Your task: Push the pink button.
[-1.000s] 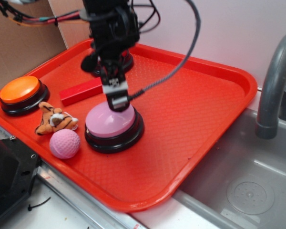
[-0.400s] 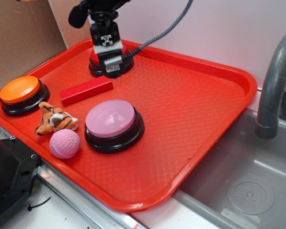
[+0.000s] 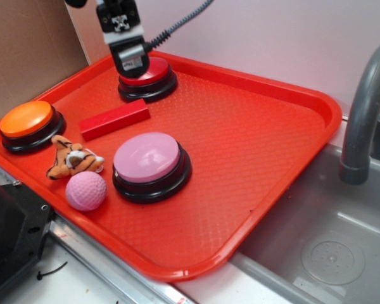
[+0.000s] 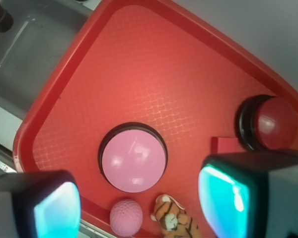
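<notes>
**A:** Where is the claw seen, and how are its jaws set?

**B:** The claw [image 3: 130, 62] is seen raised at the tray's far left corner, just in front of the red button [image 3: 147, 78]. In the wrist view the two fingers [image 4: 223, 196] are spread wide apart at the lower corners of the picture. Nothing is held between them.

**A:** Where is the pink button placed?

**B:** The pink button [image 3: 151, 166] is set on the red tray [image 3: 266, 152] toward the near left edge. A smooth pale pink dome is carried on a black round base. It is well apart from the claw, and no contact is made. In the wrist view it [image 4: 133, 158] is framed in the open gap between the fingers.

**A:** What else is laid on the tray?

**B:** A small dimpled pink ball [image 3: 86, 190] is placed just beside the pink button, at the near left edge. A tiger toy [image 3: 73, 160] is laid just behind the ball. A red block [image 3: 114, 119] is laid flat between the pink and red buttons. An orange button [image 3: 30, 125] is set at the left corner.

**A:** What is found beyond the tray?

**B:** A grey sink [image 3: 329, 234] and a grey faucet [image 3: 362, 107] are seen off the tray's right edge.
</notes>
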